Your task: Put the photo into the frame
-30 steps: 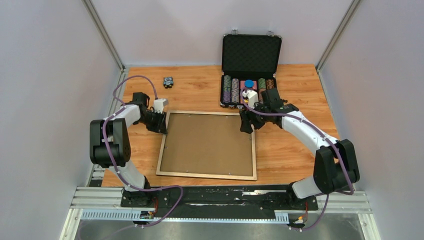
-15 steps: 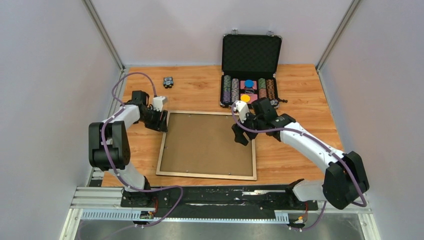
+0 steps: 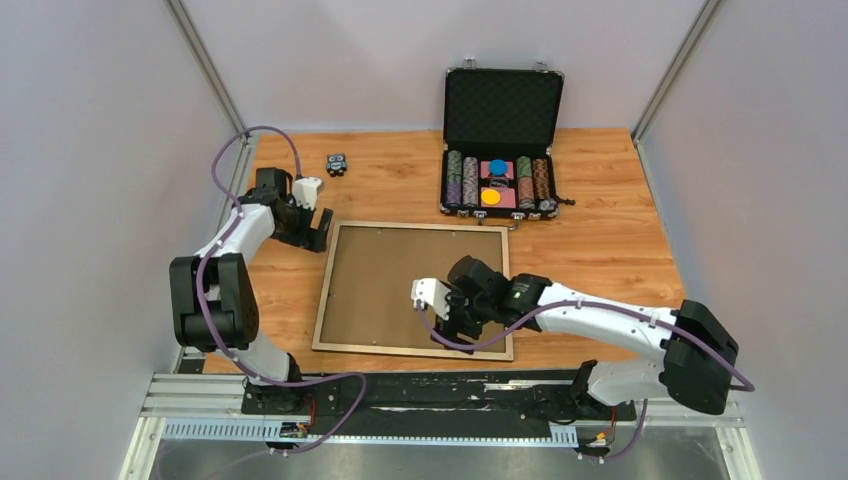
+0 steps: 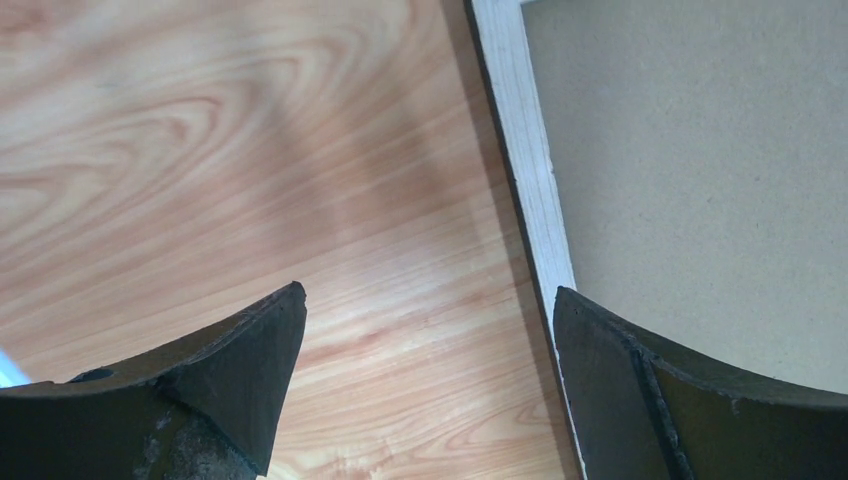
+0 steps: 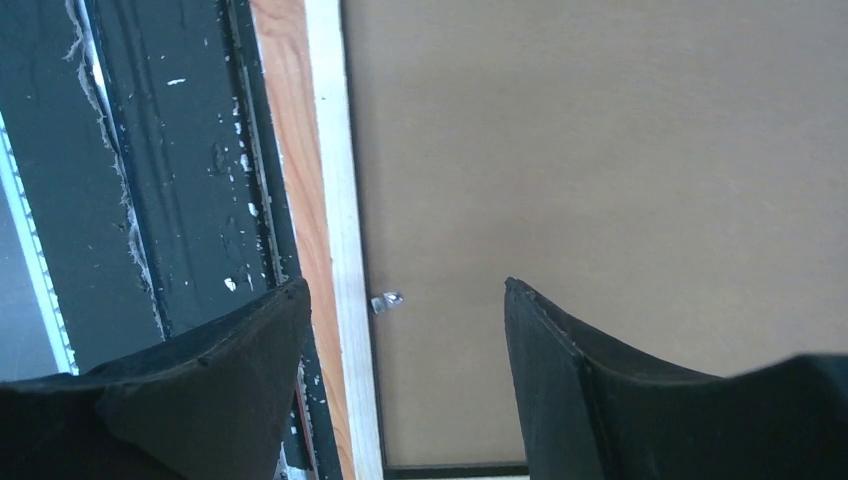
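The frame (image 3: 325,290) lies flat in the middle of the counter (image 3: 600,250), its near rail close to the counter's near edge, with a brown hardboard backing panel (image 3: 400,280) filling it. The photo is not in view; it may be under the panel. The left gripper (image 4: 425,300) hangs toward the counter's left edge with jaws spread wide and empty. The right gripper (image 5: 405,288) hovers over the near rail beside a small metal tab (image 5: 386,300), jaws parted, grasping nothing. The frame looks light and stiff, though its thin rails may twist; pinching a rail near a corner seems safest.
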Robot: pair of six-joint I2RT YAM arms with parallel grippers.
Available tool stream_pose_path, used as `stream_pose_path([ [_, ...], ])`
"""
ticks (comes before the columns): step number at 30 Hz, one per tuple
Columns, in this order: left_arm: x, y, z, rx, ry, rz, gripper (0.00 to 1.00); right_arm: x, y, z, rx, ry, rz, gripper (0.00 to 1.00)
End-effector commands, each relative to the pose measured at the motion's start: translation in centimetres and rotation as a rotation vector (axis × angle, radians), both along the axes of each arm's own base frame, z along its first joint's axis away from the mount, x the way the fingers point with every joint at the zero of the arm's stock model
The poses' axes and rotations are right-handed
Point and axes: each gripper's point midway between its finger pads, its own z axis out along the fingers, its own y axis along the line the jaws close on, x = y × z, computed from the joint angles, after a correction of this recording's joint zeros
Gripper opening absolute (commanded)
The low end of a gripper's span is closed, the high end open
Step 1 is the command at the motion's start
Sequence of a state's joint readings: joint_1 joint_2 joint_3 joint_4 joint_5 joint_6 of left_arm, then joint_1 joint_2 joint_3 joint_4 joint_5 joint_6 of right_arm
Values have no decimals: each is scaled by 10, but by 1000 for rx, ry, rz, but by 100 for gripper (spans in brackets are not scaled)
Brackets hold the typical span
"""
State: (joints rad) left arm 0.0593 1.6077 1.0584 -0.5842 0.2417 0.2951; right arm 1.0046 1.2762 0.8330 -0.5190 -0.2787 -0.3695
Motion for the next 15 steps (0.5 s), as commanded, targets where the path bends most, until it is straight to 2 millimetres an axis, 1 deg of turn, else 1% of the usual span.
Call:
stream_pose_path([
  [1,15,14,39,66,-92,39,100,-7,17,-8,-16,-30,38,69],
  [4,12,15,42,77,-87,45,100,-19,26,-14,-42,-23,69,68],
  [8,9,13,41,61,-63,50,100,-28,39,-25,-90,-30,93,65],
  [12,8,10,43,43,-55,53,100,-33,44,-36,-138,-56,103,62],
  [15,6,10,44,44,-58,54,100,-31,45,-43,-169,-77,95,60],
])
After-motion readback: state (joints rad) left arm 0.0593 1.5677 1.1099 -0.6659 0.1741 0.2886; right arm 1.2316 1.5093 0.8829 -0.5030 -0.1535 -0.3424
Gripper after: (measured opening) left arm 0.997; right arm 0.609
